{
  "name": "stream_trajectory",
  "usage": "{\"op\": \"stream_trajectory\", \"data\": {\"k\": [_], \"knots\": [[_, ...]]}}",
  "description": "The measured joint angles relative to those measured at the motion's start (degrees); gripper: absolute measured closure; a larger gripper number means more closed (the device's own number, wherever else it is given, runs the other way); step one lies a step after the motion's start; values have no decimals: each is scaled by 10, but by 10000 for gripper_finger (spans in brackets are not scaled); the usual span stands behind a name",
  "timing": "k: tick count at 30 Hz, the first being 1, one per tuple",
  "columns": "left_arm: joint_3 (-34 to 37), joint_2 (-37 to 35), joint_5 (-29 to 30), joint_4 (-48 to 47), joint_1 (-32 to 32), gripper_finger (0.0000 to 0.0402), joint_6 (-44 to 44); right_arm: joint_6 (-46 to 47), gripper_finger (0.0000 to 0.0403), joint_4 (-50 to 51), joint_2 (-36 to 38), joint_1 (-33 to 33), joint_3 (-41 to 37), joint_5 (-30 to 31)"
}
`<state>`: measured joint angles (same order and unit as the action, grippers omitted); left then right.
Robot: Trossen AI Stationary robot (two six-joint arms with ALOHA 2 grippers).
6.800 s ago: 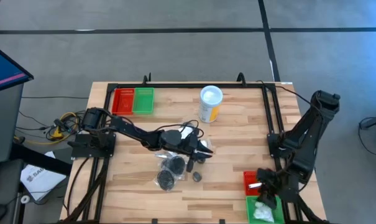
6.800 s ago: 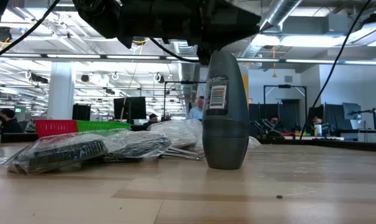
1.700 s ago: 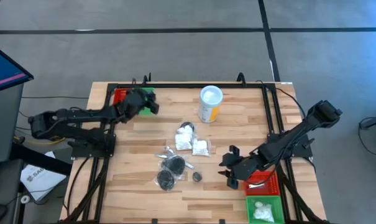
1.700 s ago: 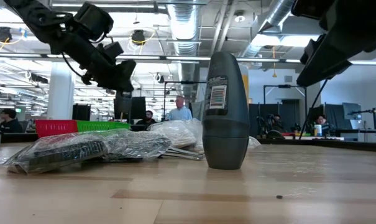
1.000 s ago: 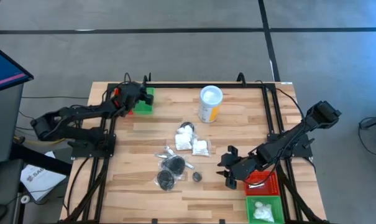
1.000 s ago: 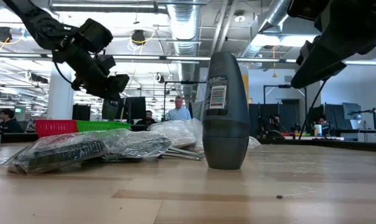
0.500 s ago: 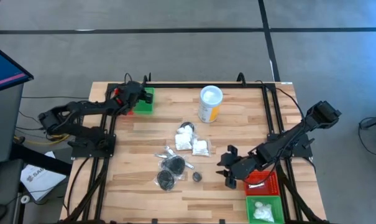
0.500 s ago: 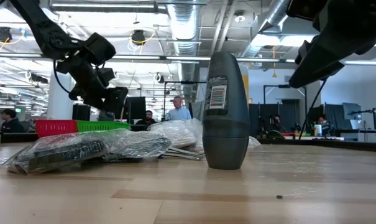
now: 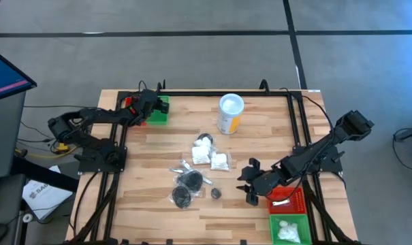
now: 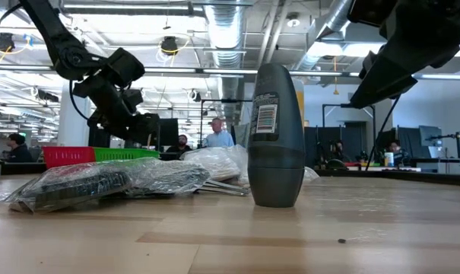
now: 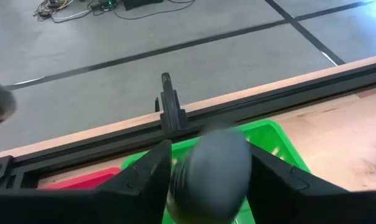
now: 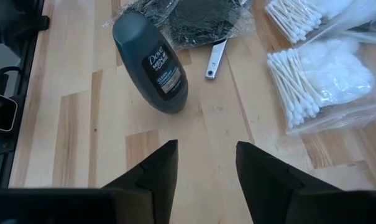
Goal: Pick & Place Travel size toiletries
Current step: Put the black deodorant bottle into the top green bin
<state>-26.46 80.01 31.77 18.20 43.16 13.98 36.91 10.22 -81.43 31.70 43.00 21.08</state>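
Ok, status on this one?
Left tool over green bin, dark item at it. Right tool open, empty, short of dark bottle. Nothing in the way.

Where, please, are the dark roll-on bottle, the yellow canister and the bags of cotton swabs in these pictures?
dark roll-on bottle [image 12: 151, 62]: right wrist view, on its labelled body.
yellow canister [image 9: 231, 106]: high view, on its white lid.
bags of cotton swabs [image 12: 324, 82]: right wrist view, on the nearer bag's swabs.

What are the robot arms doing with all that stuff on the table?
They are sorting little bathroom things into bins. The left end effector is over the green bin at the table's far left corner, with a dark rounded item between its fingers. The right end effector is open and empty, pointing at a small dark bottle standing on the table. Bags of cotton swabs and dark pucks in clear wrap still wait in the middle.
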Motion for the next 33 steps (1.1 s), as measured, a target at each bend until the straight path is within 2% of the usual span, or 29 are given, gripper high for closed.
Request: {"op": "stream_trajectory", "data": {"k": [17, 24, 27, 33], "knots": [[0, -1, 2, 1, -1, 227, 0, 1, 242, 0, 0, 0, 0, 0], [0, -36, -14, 1, -1, 227, -1, 1, 242, 0, 0, 0, 0, 0], [0, -62, -37, 0, -1, 226, -2, 2, 242, 0, 0, 0, 0, 0], [0, -114, -128, -3, -6, 226, -2, 1, 236, -13, 0, 0, 0, 0]]}}
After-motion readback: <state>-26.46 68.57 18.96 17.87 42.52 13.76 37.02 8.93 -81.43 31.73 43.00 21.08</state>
